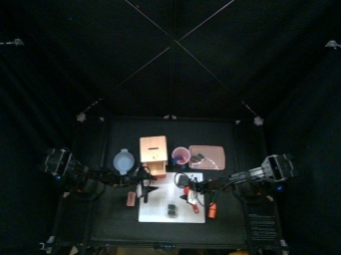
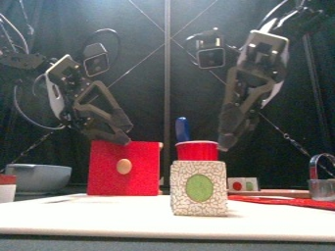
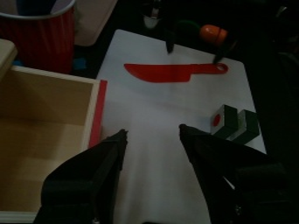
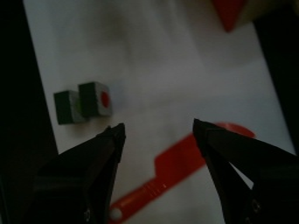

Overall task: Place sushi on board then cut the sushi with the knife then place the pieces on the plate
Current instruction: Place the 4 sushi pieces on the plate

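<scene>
We log: left gripper (image 2: 116, 132) at 10 o'clock of sushi (image 2: 199, 188), right gripper (image 2: 236, 137) at 2, both angled down over board (image 3: 176, 114), jaws apart, empty.

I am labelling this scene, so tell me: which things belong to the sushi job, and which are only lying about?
For the job: sushi roll, white board, red knife, pink tray.
Lying about: wooden box, red cup with blue knife, blue-grey bowl, orange toy.
</scene>
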